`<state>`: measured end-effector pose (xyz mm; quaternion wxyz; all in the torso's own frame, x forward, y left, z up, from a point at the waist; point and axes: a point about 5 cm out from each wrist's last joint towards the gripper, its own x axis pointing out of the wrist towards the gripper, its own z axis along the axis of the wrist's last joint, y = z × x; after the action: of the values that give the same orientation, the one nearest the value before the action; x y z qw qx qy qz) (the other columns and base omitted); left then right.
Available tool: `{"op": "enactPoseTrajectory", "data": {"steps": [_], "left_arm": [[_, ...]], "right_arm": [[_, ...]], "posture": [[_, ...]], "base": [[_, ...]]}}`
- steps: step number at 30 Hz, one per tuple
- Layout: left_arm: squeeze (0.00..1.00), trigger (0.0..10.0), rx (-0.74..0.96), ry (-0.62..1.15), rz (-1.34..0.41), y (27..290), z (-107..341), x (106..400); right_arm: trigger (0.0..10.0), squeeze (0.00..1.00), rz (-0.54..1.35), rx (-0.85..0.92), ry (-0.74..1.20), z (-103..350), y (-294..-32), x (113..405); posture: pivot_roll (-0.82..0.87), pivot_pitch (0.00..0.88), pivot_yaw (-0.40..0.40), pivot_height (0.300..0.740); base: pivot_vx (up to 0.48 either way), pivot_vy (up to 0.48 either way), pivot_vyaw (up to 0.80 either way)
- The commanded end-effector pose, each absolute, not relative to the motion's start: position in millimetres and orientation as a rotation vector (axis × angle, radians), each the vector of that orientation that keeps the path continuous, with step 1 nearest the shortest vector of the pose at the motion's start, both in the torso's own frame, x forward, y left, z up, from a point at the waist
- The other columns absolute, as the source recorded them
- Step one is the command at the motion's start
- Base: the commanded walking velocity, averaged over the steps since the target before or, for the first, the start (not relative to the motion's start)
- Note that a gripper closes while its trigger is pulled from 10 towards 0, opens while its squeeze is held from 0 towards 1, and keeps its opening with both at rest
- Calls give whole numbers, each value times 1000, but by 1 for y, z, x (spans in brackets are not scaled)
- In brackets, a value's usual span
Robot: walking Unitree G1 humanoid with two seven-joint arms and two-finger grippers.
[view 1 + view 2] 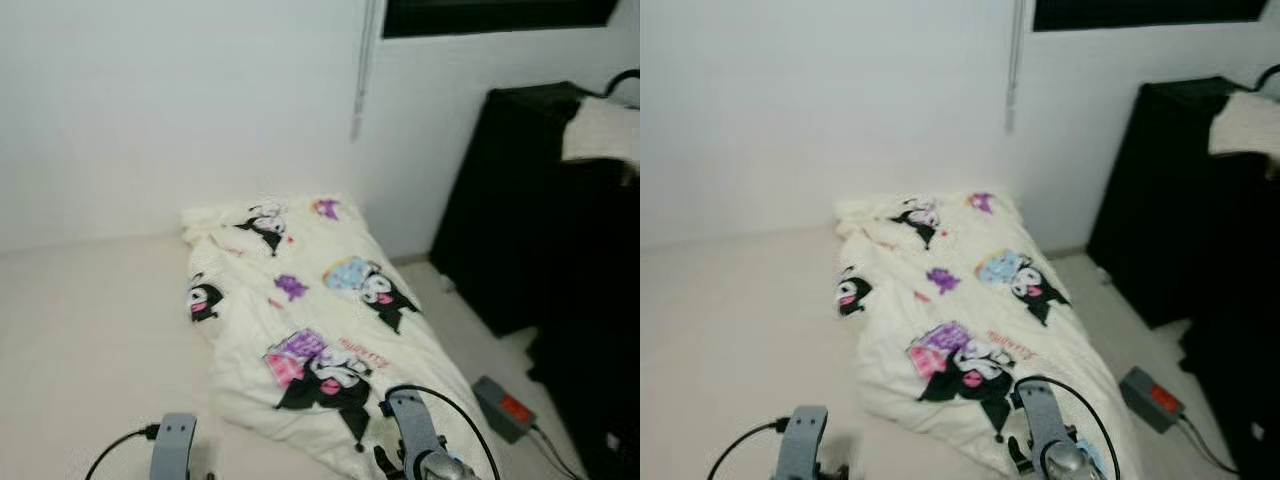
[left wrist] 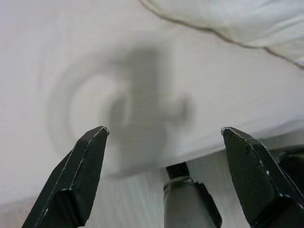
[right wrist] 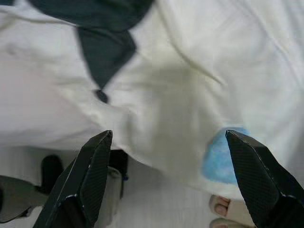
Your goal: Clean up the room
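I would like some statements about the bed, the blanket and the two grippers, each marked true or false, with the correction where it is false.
1. The cartoon-print blanket lies spread over the right part of the mattress. True.
2. The right gripper is shut on the blanket. False: its fingers are open above the blanket, holding nothing.
3. The left gripper hangs open over bare mattress. True.
4. A red cabinet stands right of the bed. False: the cabinet is black.
5. A grey box with a red patch lies on the floor right of the bed. True.
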<state>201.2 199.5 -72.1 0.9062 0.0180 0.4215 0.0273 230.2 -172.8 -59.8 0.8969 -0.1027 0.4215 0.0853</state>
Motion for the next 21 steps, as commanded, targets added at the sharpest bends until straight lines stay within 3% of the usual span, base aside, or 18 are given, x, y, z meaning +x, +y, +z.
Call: {"op": "enactPoseTrajectory", "data": {"steps": [1, 11, 21], "left_arm": [[0, 10000, 28, 863, 90, 205, -71, 201], [0, 10000, -50, 604, 143, 215, -26, 263], [0, 10000, -220, 424, -38, 180, 11, 306]], "right_arm": [[10000, 0, 181, -205, 869, -60, -169, 230], [10000, 0, 139, -223, 893, -61, -176, 229], [10000, 0, 92, -200, 840, -51, -184, 241]], "posture": [[-68, 0, -11, 737], [-66, 0, -13, 717], [-87, 0, -2, 677]], "base": [[0, 0, 0], [0, 0, 0], [0, 0, 0]]}}
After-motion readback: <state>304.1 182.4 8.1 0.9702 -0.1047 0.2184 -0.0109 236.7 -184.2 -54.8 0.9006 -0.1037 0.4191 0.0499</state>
